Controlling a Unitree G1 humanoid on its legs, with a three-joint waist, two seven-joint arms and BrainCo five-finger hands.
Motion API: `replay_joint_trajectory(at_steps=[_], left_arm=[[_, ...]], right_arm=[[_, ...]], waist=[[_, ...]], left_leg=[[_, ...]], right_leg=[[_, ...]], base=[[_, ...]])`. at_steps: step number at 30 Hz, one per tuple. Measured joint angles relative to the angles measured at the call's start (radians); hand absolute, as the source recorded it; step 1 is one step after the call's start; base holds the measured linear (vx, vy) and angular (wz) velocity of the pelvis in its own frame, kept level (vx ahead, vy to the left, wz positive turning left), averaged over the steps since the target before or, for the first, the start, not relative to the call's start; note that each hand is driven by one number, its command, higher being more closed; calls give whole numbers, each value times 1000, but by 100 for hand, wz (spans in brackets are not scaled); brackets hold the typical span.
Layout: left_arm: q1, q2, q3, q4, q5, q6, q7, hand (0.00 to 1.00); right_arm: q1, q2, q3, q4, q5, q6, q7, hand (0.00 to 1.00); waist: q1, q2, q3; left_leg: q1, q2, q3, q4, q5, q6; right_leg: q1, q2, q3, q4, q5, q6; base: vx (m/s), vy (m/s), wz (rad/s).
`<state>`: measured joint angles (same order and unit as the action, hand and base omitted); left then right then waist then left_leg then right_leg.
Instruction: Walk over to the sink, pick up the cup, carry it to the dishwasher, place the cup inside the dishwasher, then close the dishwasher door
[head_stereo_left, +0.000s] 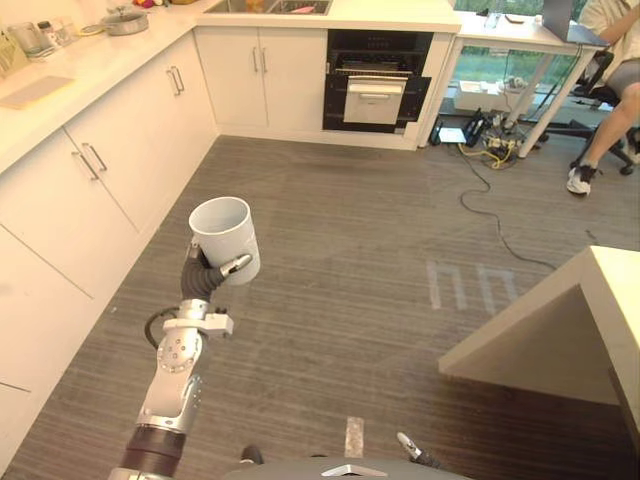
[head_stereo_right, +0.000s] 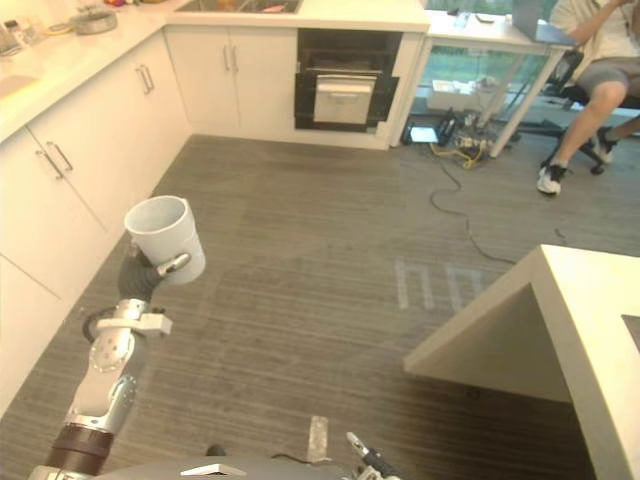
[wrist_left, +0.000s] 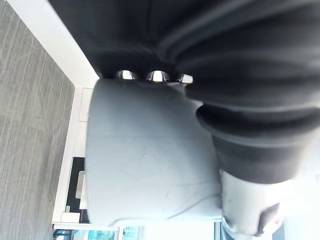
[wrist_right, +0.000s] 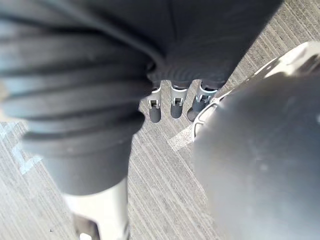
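Riding upright with its mouth to the ceiling, the white cup (head_stereo_left: 225, 235) is in your left hand (head_stereo_left: 232, 266). The fingers (wrist_left: 157, 76) are curled round its far wall and the thumb presses the near side. That grip looks chosen to hold the rim level for the walk. Beneath the fingers there is nothing but grey floor (head_stereo_left: 330, 260). Close on their left runs a row of white cabinets (head_stereo_left: 90, 170), which is probably why you carry the cup raised and out from them. Far ahead of the fingers, under the desk (head_stereo_left: 390, 15) that holds the sink (head_stereo_left: 270, 5), the dark dishwasher (head_stereo_left: 375, 90) appears to stand open, so placing comes next. Your right hand (wrist_right: 172, 105) hangs low, fingers loosely straight and holding nothing, free for the door. Well off to the fingers' right sits a person (head_stereo_left: 610, 100).
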<state>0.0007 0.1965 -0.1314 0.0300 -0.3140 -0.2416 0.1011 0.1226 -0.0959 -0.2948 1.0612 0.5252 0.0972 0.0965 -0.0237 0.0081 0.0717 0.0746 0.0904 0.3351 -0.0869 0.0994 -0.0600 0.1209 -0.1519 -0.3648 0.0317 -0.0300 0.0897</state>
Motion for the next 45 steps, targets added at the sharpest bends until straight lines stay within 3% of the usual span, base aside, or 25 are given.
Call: replay_joint_trajectory(at_steps=[4,5,14,16,18,19,20,21,22,23,25,26,27,29,32,34,35,36,38,39,40,41,42,44,45], left_arm=[[4,0,-40,0,0,1,-2,100],[4,-3,-50,31,1,45,2,100],[6,-14,-45,31,-12,49,-1,100],[7,-24,-36,31,-22,64,-3,100],[8,-47,-33,20,-35,81,-4,100],[10,-62,-33,9,-35,89,-4,100],[10,-72,-35,1,-36,94,-4,100],[16,-83,-37,0,-39,104,-4,100],[37,-96,-39,-6,-52,114,-2,100],[54,-106,-35,-17,-69,114,1,100],[56,-103,-13,-17,-77,112,0,100],[47,-89,10,-19,-76,108,-2,100],[45,-87,12,-19,-75,105,-2,100],[32,-91,-15,-21,-73,100,-1,100],[-4,-95,-54,-24,-74,85,-1,100],[-25,-116,-76,-77,-74,75,-13,100],[-26,-142,-87,-99,-74,73,-22,100],[-30,-159,-100,-117,-74,79,-23,100],[-29,-163,-114,-131,-74,95,-21,100],[-29,-165,-114,-133,-74,96,-21,100],[-29,-176,-117,-140,-74,94,-24,100],[-24,-183,-116,-147,-74,93,-30,100],[-21,-186,-116,-155,-75,95,-35,100],[32,-187,-94,-207,-78,97,-51,100],[47,-186,-86,-214,-80,97,-54,100]], right_arm=[[-1,1,-2,20,-4,23,-15,0],[11,-10,0,54,-26,37,58,0],[32,-16,-12,54,-22,44,94,0],[49,-18,-73,54,-21,70,130,0],[90,-20,-114,62,-22,97,166,0],[121,-24,-144,68,-22,105,181,0],[139,-28,-160,69,-22,107,189,0],[158,-28,-170,63,-17,108,194,0],[193,-12,-168,53,3,106,211,0],[206,9,-151,53,28,102,230,0],[197,42,-117,42,41,101,245,0],[186,78,-91,19,43,90,239,0],[187,87,-87,8,44,79,239,0],[189,97,-58,-38,45,53,193,0],[203,100,-32,-44,46,52,120,0],[221,110,-36,-56,-16,54,62,0],[231,97,-54,-70,-40,52,48,0],[251,78,-54,-79,-52,50,30,0],[237,78,-65,-96,-51,53,-12,0],[243,74,-64,-107,-46,52,-14,0],[244,67,-71,-112,-34,32,-16,0],[243,56,-61,-129,-22,17,-5,0],[256,54,-43,-144,-23,10,3,0],[282,39,23,-167,-26,-26,10,0],[284,36,39,-166,-30,-30,8,0]], waist=[[0,-11,-5],[-2,-33,-25],[-5,-31,-32],[-12,-29,-30],[-10,-48,-31],[-11,-56,-28],[-18,-51,-17],[-28,-54,1],[-44,-51,2],[-46,-36,10],[-38,-42,13],[-41,-69,29],[-41,-79,35],[-41,-83,40],[-47,-81,41],[-59,-65,38],[-68,-14,22],[-74,14,9],[-80,11,8],[-85,10,9],[-88,18,10],[-76,19,9],[-69,24,9],[-37,20,21],[-30,23,25]], left_leg=[[25,-3,-2,0,0,0],[29,2,-11,0,0,-4],[8,0,-13,0,-4,-4],[15,-11,-23,1,-17,2],[18,-53,-40,8,-52,13],[21,-97,-55,55,-105,33],[14,-110,-72,114,-146,48],[11,-120,-94,197,-200,66],[17,-115,-126,253,-251,71],[21,-94,-149,282,-285,76],[38,-72,-150,280,-302,78],[62,-70,-149,276,-313,78],[72,-73,-148,276,-320,80],[105,-76,-148,277,-361,80],[166,-91,-174,283,-425,70],[216,-90,-227,313,-503,59],[242,-48,-252,305,-517,52],[240,-31,-260,339,-487,45],[215,-28,-259,470,-415,38],[198,-25,-264,541,-387,11],[130,-4,-281,746,-305,-53],[25,37,-280,977,-182,-60],[-26,66,-265,1091,-173,-38],[-198,144,-223,1357,-227,62],[-242,146,-222,1365,-248,69]], right_leg=[[36,1,-5,-12,0,-1],[42,9,-3,-16,-5,-8],[18,9,2,-13,-7,-10],[8,-13,-5,41,-49,-16],[-35,-81,-4,164,-125,-16],[-37,-135,-9,249,-155,-32],[-56,-155,5,352,-164,-50],[-114,-196,66,552,-149,-135],[-186,-195,152,730,-53,-232],[-271,-163,216,842,-86,-155],[-339,-95,217,824,-176,-110],[-382,-38,204,709,-191,-86],[-395,-19,194,650,-184,-76],[-438,55,186,389,-93,-38],[-436,81,186,233,6,-38],[-436,80,193,273,99,-122],[-440,91,152,358,52,-119],[-447,83,126,434,-28,-130],[-421,46,104,522,-114,-134],[-396,39,99,533,-149,-128],[-341,38,89,539,-212,-120],[-293,53,88,538,-272,-129],[-266,65,89,539,-297,-133],[-145,118,124,509,-366,-147],[-118,124,137,489,-375,-147]], base=[[37,-1,6],[0,0,0],[3,1,0],[51,49,14],[92,136,20],[142,227,25],[92,244,42],[33,256,64],[55,168,66],[109,136,45],[150,78,1],[200,71,-7],[252,54,-3],[292,58,6],[460,28,34],[672,-51,70],[762,15,81],[817,23,76],[589,-21,50],[512,-62,48],[504,-86,37],[499,-90,25],[506,-93,-11],[538,-74,-45],[507,-26,-77]])
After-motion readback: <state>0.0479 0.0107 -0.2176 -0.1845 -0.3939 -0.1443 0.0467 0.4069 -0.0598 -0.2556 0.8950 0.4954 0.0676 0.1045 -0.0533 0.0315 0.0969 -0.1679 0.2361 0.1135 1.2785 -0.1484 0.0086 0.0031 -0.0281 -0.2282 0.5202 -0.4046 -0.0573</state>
